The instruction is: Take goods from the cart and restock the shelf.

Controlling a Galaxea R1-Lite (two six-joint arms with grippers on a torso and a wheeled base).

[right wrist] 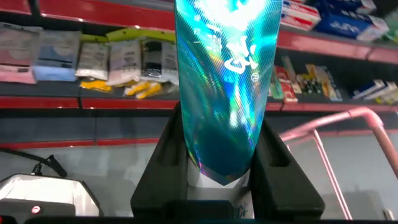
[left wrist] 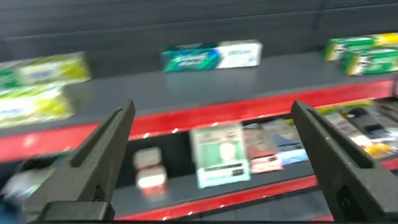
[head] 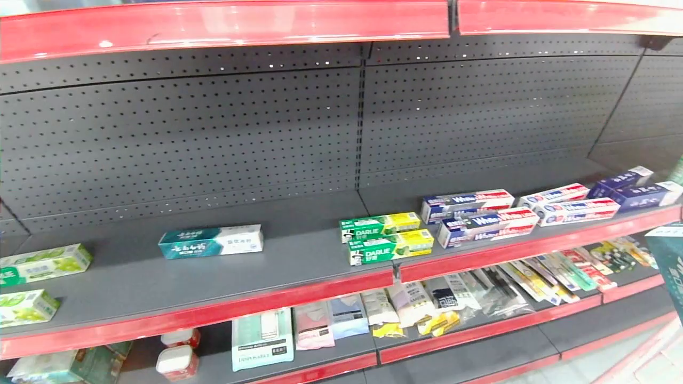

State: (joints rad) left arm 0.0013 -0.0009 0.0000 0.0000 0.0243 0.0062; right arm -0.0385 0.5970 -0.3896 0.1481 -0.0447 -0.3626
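Seemingly upright box (right wrist: 227, 74) in right pincer (right wrist: 224, 152)

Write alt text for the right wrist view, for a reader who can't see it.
The right gripper is shut on a shiny teal holographic toothpaste box that extends past its fingers. Behind it are red-edged store shelves carrying pale flat packets, with a pink metal tube frame nearby.

Iridescent teal box (right wrist: 227, 81), red-edged grey shelf (head: 133, 277), perforated black backboard (head: 213, 133)
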